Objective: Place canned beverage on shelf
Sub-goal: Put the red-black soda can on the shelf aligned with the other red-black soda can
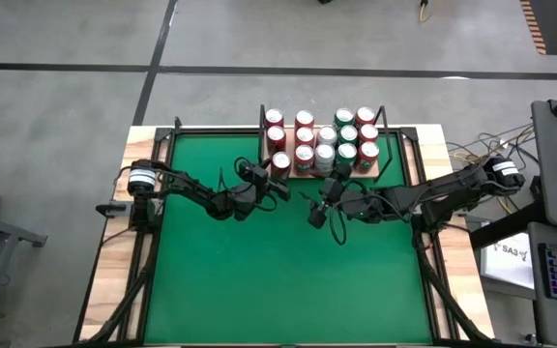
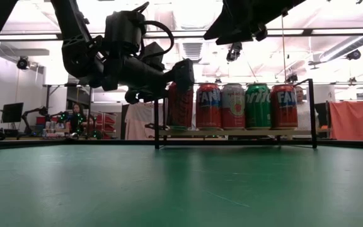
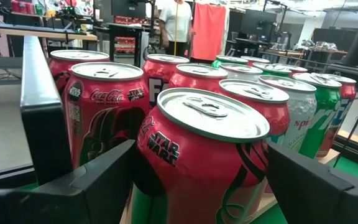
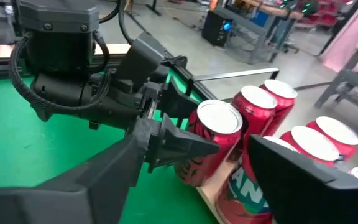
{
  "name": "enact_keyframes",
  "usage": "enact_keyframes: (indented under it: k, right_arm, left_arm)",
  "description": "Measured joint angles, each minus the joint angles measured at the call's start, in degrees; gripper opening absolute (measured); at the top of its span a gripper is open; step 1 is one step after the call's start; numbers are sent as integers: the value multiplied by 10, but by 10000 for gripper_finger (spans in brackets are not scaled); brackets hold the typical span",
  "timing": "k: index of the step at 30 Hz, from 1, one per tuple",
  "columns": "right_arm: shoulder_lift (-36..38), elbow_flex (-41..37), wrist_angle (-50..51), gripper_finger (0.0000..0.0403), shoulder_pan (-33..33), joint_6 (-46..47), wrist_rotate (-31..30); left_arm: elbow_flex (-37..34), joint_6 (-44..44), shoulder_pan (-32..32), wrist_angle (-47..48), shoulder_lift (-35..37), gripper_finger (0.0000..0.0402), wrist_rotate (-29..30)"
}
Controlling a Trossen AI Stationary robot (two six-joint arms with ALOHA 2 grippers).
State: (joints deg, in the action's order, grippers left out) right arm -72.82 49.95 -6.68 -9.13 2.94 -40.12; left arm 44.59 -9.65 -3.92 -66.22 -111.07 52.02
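The shelf stands at the table's far edge, packed with several red, green and white cans. A red Star Wars cola can stands upright at the shelf's near left corner. My left gripper reaches level to it, shut on it. In the low view this can has its base level with the other cans' bases. My right gripper hovers open above the table just near of the shelf, holding nothing. It looks down on the left gripper and the can. My left gripper pinches the can's round wall between its two fingers, one on each opposite side, below the rim. The fingers come level from the table's near-left side. The can stands upright, its base on the shelf's near left corner.
The neighbouring cans stand close behind and beside the held can. Black metal uprights mark the shelf's ends. Green felt covers the table near of the shelf. Beyond the table, benches and a person show in the room.
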Motion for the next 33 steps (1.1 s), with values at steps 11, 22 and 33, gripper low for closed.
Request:
enact_keyframes:
  k: [11, 22, 33]
  right_arm:
    - [-3, 25, 15, 46, 128, 16, 204]
    - [-108, 144, 90, 9, 224, -40, 326]
    - [-200, 236, 170, 9, 242, -53, 306]
  left_arm:
    - [4, 1, 0, 6, 0, 315, 3]
    - [4, -3, 0, 7, 0, 315, -1]
    - [4, -1, 0, 7, 0, 315, -1]
